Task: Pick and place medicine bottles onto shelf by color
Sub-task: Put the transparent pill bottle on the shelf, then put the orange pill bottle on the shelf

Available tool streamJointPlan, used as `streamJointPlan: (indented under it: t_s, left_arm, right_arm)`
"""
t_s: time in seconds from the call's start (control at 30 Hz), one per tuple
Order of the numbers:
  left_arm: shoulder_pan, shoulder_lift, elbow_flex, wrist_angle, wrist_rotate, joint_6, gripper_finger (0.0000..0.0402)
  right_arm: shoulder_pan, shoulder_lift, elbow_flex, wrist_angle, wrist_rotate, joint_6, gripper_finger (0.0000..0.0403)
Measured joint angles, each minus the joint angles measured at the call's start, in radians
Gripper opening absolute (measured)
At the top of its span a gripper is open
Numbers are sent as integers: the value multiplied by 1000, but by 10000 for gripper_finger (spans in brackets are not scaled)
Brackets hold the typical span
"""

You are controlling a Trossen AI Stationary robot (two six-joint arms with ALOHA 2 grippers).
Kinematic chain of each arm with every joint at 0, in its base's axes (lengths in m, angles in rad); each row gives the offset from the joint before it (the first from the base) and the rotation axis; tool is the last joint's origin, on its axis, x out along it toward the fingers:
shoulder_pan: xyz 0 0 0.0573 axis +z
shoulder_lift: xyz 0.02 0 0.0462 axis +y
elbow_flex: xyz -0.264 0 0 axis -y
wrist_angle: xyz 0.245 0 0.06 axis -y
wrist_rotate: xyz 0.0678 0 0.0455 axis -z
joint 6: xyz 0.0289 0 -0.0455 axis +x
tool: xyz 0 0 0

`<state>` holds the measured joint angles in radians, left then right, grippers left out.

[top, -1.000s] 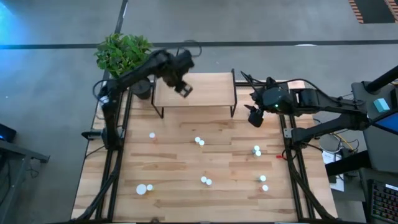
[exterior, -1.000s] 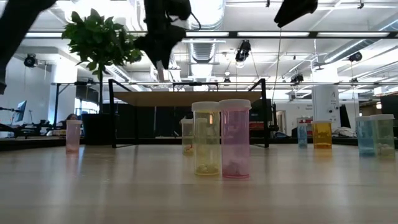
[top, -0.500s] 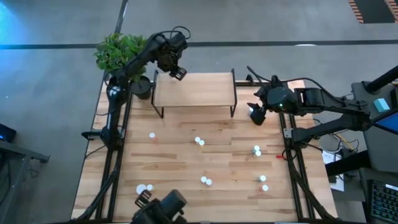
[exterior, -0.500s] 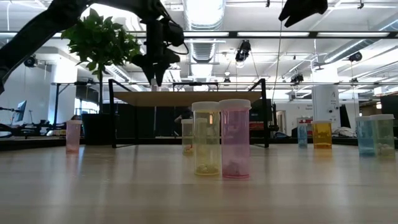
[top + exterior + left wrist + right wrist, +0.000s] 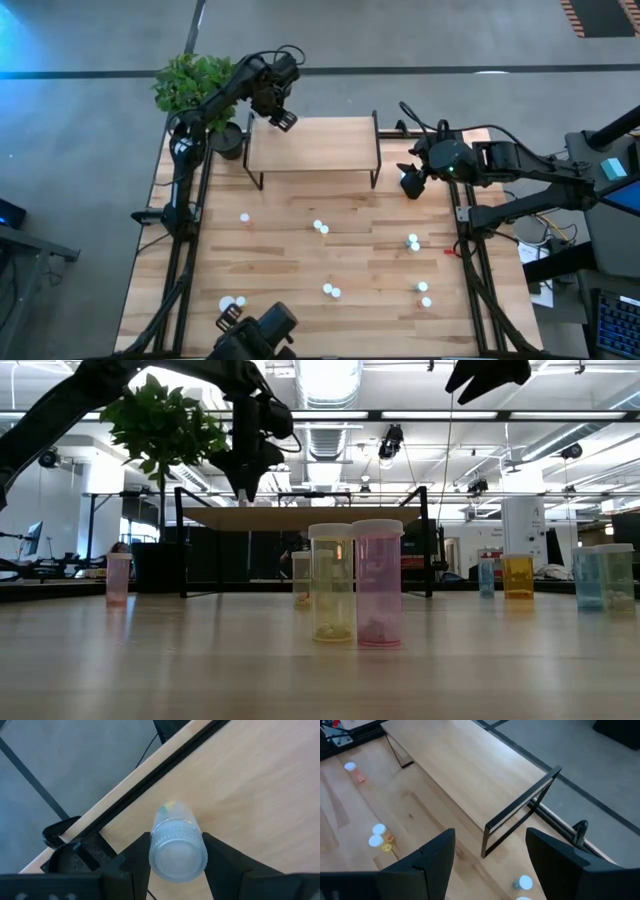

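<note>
High view: the left hand (image 5: 281, 118) has swung from mid-shelf to the shelf's (image 5: 320, 148) far left corner; the right hand (image 5: 409, 185), spread and empty, waits right. Left wrist view: fingers (image 5: 225, 857) pinch 1 bottle (image 5: 176, 844) touching the board, so release seems imminent.
</note>
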<state>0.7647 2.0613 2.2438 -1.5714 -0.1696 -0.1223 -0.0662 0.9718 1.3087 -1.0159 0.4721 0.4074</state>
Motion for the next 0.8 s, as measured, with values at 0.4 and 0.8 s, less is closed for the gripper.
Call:
streamJointPlan:
  t_s: [0.4, 0.8]
  left_arm:
    - [0, -4, -40, -1, -11, -28, 166]
    - [-14, -84, -38, 0, -20, -105, 244]
  right_arm:
    - [0, -1, 0, 0, 0, -10, 233]
    - [0, -2, -5, -60, 0, -42, 233]
